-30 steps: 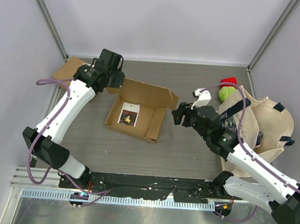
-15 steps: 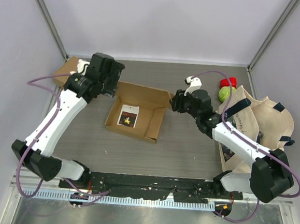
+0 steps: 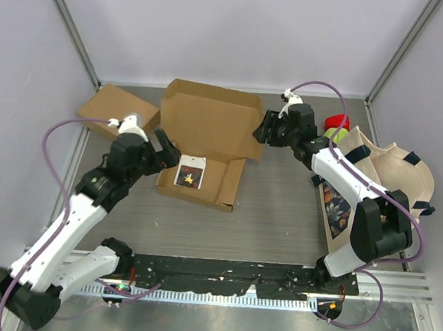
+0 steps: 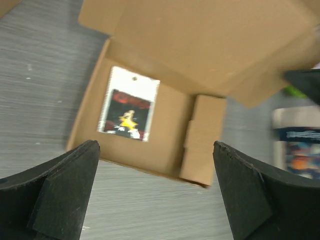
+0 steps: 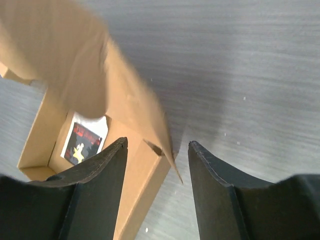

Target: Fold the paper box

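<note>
A grey wood-grain table (image 3: 278,224) is seen carrying several things. The paper box (image 3: 228,183) is set near its middle, with the tray resting on the surface. A closed cardboard box (image 3: 114,109) is laid at the far left corner. A cream tote bag (image 3: 393,175) is spread along the right edge, and a green object (image 3: 333,134) is placed just beyond it.

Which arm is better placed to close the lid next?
Right, probably: its gripper straddles the raised lid at its right edge. The left gripper hangs open by the box, at its left wall, clear of the lid.

White arms (image 3: 80,212), black joints (image 3: 382,224), purple cables (image 3: 320,83)
</note>
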You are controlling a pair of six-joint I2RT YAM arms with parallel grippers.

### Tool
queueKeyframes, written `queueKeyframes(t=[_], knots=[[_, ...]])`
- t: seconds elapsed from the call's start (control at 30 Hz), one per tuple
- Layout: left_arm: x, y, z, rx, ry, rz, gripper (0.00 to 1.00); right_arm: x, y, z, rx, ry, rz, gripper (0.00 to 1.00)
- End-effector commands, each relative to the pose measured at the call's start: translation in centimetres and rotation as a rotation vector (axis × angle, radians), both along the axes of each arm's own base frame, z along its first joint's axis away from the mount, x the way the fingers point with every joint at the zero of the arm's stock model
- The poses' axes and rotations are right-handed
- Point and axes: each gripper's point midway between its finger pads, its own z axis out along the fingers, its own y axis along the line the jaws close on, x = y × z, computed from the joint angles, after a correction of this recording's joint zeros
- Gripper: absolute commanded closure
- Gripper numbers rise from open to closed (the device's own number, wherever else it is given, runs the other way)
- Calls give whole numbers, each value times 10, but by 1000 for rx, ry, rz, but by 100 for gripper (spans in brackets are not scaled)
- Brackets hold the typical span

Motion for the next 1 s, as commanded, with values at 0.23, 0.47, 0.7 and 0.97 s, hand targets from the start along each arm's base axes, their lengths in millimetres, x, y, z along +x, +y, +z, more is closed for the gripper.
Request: queueKeyframes(t=[0.23,0.47,0.7,0.97], knots=[[70,16,-109,346,280,44,5,-31,-22,-1,-115,179,-40,38],[78,18,-155,339,363,70,12,-66,-27,-5,-128,224,-16,37],[77,0,-194,285,455,9,41,-110,22,-31,-21,339,-2,38],[55,-13,-204,236,434,-14,67,-112,30,-80,-210,372,-62,39]])
